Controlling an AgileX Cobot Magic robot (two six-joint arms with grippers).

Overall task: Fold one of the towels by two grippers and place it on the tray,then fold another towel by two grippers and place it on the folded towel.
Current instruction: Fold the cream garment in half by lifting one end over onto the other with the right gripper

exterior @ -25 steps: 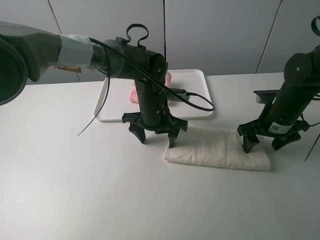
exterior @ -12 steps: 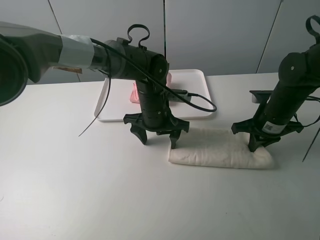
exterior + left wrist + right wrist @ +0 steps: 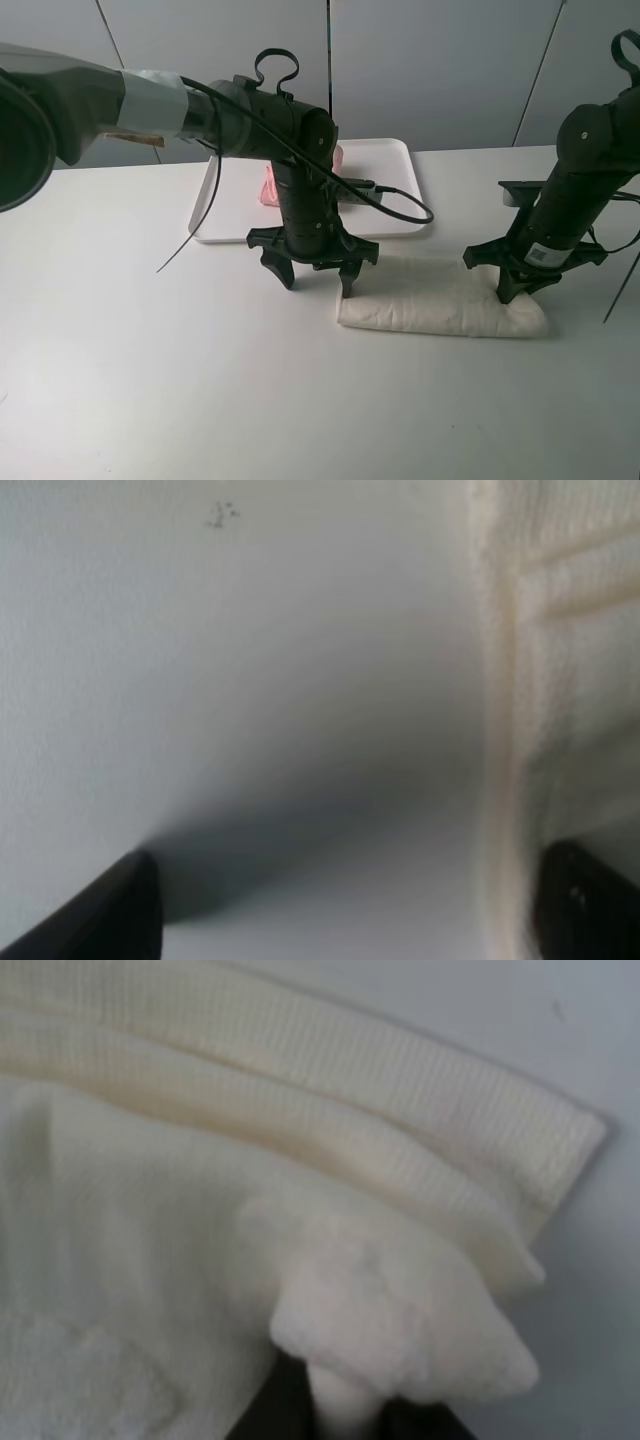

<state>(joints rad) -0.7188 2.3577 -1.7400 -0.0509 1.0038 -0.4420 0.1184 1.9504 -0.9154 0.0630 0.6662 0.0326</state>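
A white towel (image 3: 430,300), folded into a long strip, lies on the table in front of the white tray (image 3: 385,160). A folded pink towel (image 3: 268,188) sits on the tray, mostly hidden behind my left arm. My left gripper (image 3: 312,275) is open, low over the table at the white towel's left end. One finger stands by the towel's edge (image 3: 570,630) and the other over bare table. My right gripper (image 3: 512,290) is shut on the white towel's right end. A pinched bunch of the cloth (image 3: 400,1320) shows in the right wrist view.
The tray stands at the back centre, close behind my left arm. A cable (image 3: 400,205) from the left arm loops over the tray's front edge. The white table (image 3: 150,380) reaches to the front and left.
My right gripper moved left onto the towel's right end and closed on it, and the towel shifted slightly right. The left arm has barely moved.
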